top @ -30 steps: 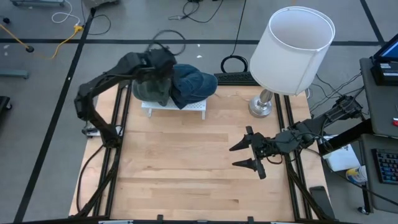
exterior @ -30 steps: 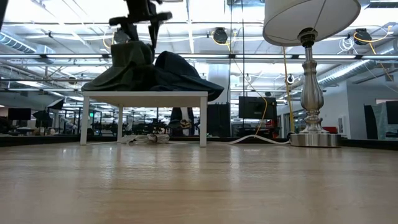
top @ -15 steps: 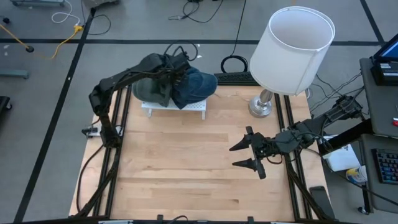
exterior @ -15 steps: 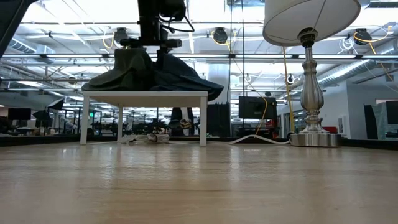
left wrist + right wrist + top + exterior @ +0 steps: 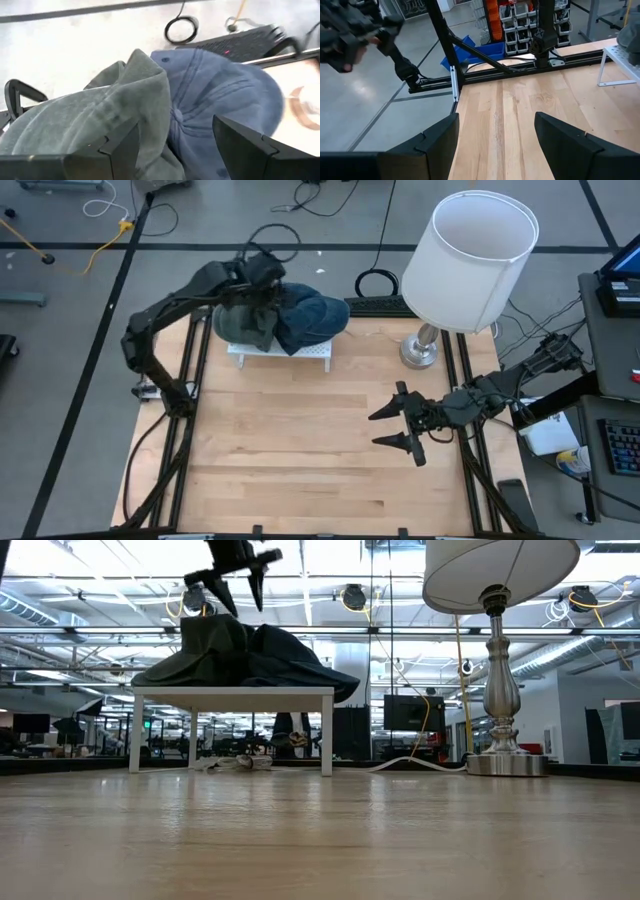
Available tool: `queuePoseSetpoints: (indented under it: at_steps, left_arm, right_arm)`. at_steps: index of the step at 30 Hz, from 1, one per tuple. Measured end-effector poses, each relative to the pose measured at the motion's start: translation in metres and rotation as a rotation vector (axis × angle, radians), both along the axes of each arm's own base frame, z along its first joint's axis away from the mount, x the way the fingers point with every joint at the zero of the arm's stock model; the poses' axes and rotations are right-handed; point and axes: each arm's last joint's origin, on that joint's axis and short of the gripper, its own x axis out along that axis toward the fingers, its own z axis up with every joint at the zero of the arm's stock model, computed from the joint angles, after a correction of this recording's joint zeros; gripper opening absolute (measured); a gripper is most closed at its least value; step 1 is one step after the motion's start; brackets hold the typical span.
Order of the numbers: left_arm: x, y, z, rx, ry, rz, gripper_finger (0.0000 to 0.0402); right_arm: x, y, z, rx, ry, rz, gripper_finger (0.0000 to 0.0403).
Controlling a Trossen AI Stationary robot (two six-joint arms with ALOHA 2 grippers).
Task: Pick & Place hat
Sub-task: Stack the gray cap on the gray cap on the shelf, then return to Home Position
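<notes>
Two hats lay heaped on the small white stand (image 5: 278,352) at the far left of the wooden worktop (image 5: 300,450), and the coming move turned on how they sat under the left pincer (image 5: 262,273). Largest on the worktop was the lamp (image 5: 468,260), standing at the far right, well apart from the hats. On the stand, the grey-green hat (image 5: 243,322) lay to the left and the blue cap (image 5: 312,315) to the right, the two touching, with a fold of the grey-green one lapping over the blue cap's edge. In the low view the left pincer (image 5: 236,562) hung above the heap with its jaws apart and nothing between them, clear of the cloth. In the left wrist view the seam between the grey-green hat (image 5: 95,120) and the blue cap (image 5: 215,95) ran between the two dark fingers (image 5: 117,150), so the hats lay straight below, and a plain descent would likely meet both. The left arm was much the nearer. The right pincer (image 5: 403,430) waited at the near right of the worktop, jaws apart and empty, well away from the stand.
</notes>
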Motion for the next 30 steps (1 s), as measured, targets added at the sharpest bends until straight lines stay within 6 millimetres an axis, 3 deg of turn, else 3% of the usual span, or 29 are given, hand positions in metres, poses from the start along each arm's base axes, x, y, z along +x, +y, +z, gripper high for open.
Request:
queuePoseSetpoints:
  at_steps: [8, 14, 19, 25, 30]
  left_arm:
    - [-0.026, -0.035, 0.034, 0.064, -0.074, -0.137, 0.0250]
    - [-0.033, -0.089, 0.051, 0.165, -0.031, -0.448, 0.0250]
    - [-0.025, -0.140, 0.061, 0.316, -0.050, -0.717, 0.0250]
    - [-0.020, -0.182, 0.055, 0.391, -0.093, -0.910, 0.0250]
    - [-0.023, -0.204, 0.035, 0.413, -0.135, -0.999, 0.0250]
  right_arm:
    - [0.000, 0.000, 0.000, -0.022, -0.005, -0.001, 0.0254]
    - [0.001, -0.003, 0.000, -0.043, -0.014, -0.083, 0.0254]
    - [0.002, -0.002, -0.005, -0.087, -0.002, -0.089, 0.0254]
    - [0.006, 0.000, -0.031, -0.142, -0.053, -0.068, 0.0254]
    - [0.007, 0.001, -0.060, -0.108, -0.167, -0.070, 0.0254]
